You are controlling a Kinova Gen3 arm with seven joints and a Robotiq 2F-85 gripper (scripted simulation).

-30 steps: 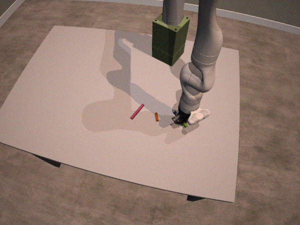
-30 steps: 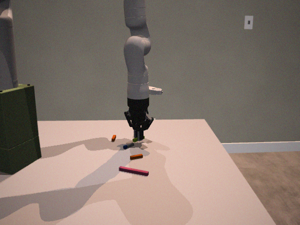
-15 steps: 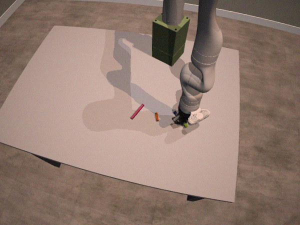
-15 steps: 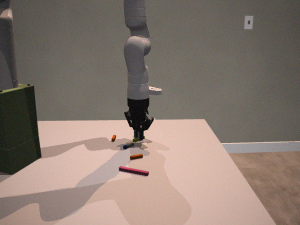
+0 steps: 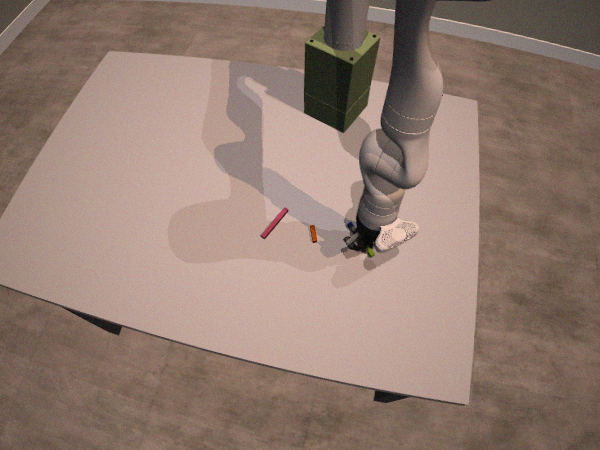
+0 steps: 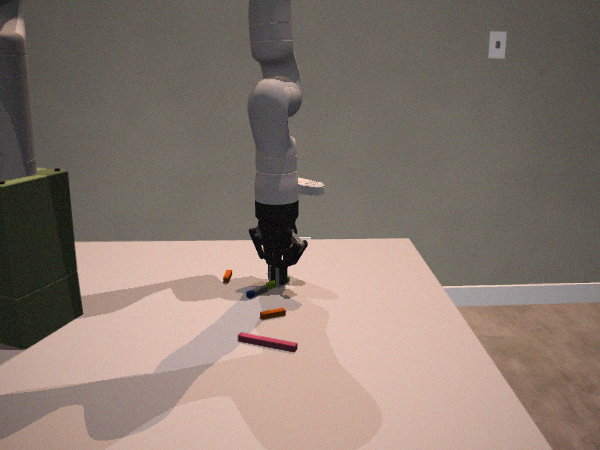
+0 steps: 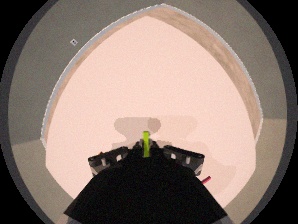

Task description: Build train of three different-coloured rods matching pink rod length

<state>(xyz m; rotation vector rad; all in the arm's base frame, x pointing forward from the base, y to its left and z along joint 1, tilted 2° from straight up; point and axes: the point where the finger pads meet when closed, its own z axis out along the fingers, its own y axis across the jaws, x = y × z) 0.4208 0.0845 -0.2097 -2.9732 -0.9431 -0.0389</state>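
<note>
The lime rod is gripped between the nearly closed fingertips of the pincer, low over the table; in the top view its free end points to five o'clock, with the blue rod toward eleven. The grey rod adjoins the blue; whether lime meets grey cannot be told. Lime should be kept on their line, eased flat against grey and released straight upward, lest the joint be skewed. Lime appears slim, square-edged and bright yellow-green; the pink rod lies apart, toward nine o'clock from above.
</note>
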